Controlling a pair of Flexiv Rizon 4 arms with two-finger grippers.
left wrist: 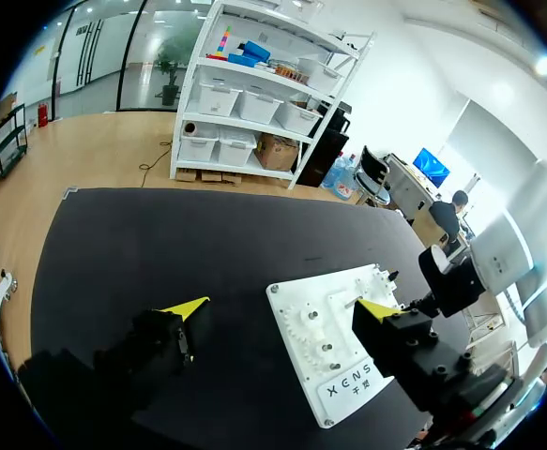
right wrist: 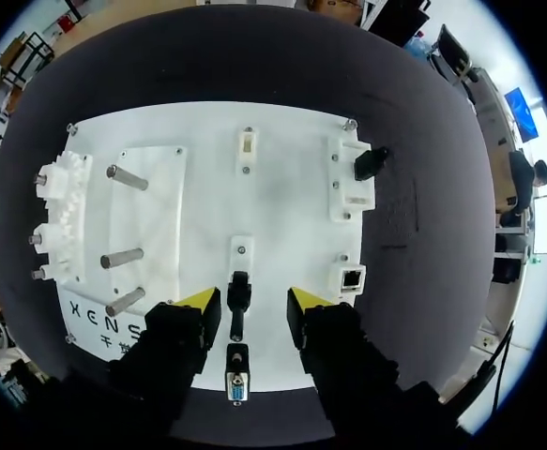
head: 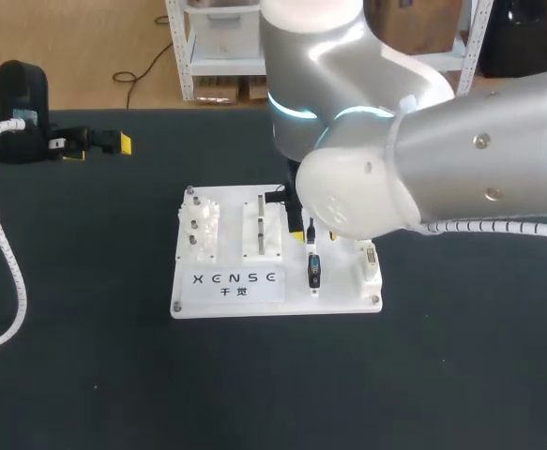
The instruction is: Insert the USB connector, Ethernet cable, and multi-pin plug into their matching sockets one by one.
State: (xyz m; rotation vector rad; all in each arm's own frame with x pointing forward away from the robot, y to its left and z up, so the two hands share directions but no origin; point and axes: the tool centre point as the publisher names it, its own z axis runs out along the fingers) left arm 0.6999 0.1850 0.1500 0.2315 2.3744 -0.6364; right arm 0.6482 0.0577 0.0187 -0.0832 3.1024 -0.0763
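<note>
A white board (head: 341, 298) lies mid-table with sockets and fixtures on it. In the right wrist view my right gripper (right wrist: 254, 300) hangs over the board (right wrist: 207, 169), its yellow tips standing either side of a small black plug (right wrist: 240, 289) on a thin stem, with a gap on each side. In front of that plug lies a black connector with a blue face (right wrist: 236, 382) (head: 314, 271). An Ethernet socket (right wrist: 352, 277) sits beside the gripper, and another black plug (right wrist: 370, 162) rests at the board's far edge. My left gripper (head: 99, 146) (left wrist: 282, 307) stays wide open and empty, away from the board.
White gear posts (right wrist: 59, 216) and metal pegs (right wrist: 123, 258) stand on the board's other half. My bulky right arm (head: 442, 159) covers the board's far right corner in the head view. A white ribbed cable (head: 10, 272) trails from my left arm over the dark table.
</note>
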